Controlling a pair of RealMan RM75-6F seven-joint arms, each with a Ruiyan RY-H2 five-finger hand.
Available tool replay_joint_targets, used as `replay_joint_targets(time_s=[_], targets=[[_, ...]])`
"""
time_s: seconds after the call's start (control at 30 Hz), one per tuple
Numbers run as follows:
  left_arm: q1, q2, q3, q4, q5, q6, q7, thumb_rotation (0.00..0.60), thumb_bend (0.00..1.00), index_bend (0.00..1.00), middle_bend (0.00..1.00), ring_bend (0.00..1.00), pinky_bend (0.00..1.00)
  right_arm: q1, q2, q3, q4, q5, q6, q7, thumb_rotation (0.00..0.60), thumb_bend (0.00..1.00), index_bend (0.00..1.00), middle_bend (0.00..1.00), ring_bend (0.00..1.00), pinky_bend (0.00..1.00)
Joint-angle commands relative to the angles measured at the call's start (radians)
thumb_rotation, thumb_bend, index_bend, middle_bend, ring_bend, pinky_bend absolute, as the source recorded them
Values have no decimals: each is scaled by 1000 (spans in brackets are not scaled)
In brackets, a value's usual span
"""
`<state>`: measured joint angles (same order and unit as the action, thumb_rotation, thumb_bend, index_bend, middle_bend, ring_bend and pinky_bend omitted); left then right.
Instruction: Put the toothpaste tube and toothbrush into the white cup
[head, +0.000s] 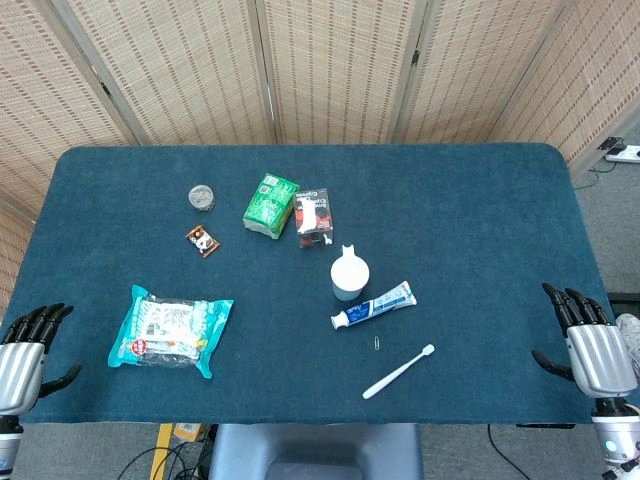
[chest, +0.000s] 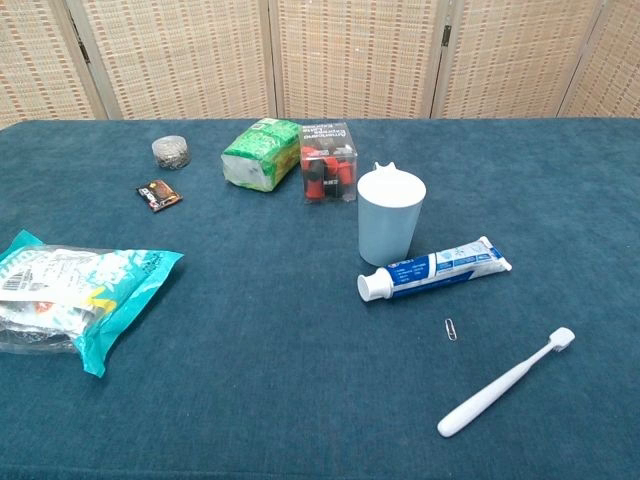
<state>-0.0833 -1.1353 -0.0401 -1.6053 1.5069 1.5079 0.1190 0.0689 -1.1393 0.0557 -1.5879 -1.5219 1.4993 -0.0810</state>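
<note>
A white cup (head: 349, 278) (chest: 390, 216) stands upright near the middle of the blue table. Just in front of it lies a blue and white toothpaste tube (head: 374, 306) (chest: 436, 270), cap end to the left. A white toothbrush (head: 398, 372) (chest: 505, 382) lies nearer the front edge, head to the right. My left hand (head: 24, 352) hovers at the table's front left corner, fingers apart, holding nothing. My right hand (head: 590, 346) hovers at the front right corner, also empty with fingers spread. Both hands are far from the objects and show only in the head view.
A teal snack bag (head: 170, 329) (chest: 70, 294) lies front left. A green packet (head: 270, 205) (chest: 259, 153), a clear box of red items (head: 313, 212) (chest: 329, 163), a clear tub of metal clips (head: 202, 197) (chest: 170, 152), a small sachet (head: 203, 241) (chest: 159, 195) and a paperclip (chest: 451, 329) are scattered about.
</note>
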Motion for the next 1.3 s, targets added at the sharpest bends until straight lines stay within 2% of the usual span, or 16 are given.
replay_joint_targets(time_s=[0.03,0.4,0.63,1.0,1.3], targets=[[-1,-2,-1,2,0,0,2,600,248,177,170,141,198,-1,0,0,1,0,1,1,600,66,0,198,129,202],[0,0,-1,-6,4,5,2,600,248,177,170,141,197,5,-2,-1,7,-11,-2,11,600,66,0,215,148,202],[4,0,0,-7,5,10,1,600,249,177,171,142,198,45,-2,0,-1,-30,-54,1,600,93,6,231,164,202],[8,8,-3,-8,4,18,-12,600,248,178,170,141,198,201,-33,28,-15,-14,-271,-57,600,112,45,244,170,202],[19,14,-2,-5,-1,30,-27,600,249,177,170,141,198,344,-128,48,32,22,-459,-117,600,156,80,256,170,202]])
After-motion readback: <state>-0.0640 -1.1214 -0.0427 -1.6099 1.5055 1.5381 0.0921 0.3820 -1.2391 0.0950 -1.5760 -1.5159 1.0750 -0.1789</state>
